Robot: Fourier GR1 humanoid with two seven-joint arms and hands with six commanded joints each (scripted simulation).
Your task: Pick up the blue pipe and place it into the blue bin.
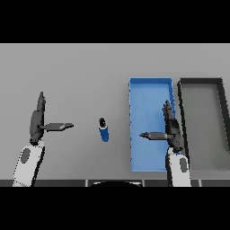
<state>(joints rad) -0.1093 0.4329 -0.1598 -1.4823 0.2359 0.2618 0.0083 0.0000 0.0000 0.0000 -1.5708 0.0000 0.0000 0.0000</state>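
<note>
- Standing upright on the grey table (81,67), blue pipe (103,130) sits just left of the blue bin (150,90).
- Left hand (37,120), well left of bin: fingers straight, thumb out.
- Right hand (170,128), over bin's right wall: fingers straight, holding nothing.
- Dark tray (202,81) adjoins bin's right.

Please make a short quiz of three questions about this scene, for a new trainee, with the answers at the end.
1. True or false: the blue pipe already lies inside the blue bin.
2. Which hand shows over the blue bin? A) left hand B) right hand C) neither
3. Fill in: the tray to the right of the blue bin, the dark grey bin, holds ____ in view.

Key:
1. False. The pipe rests on the grey table, to the left of the bin, apart from it.
2. B. The right hand is over the bin with straight fingers; the left hand is left of the pipe, also open.
3. Nothing.
</note>
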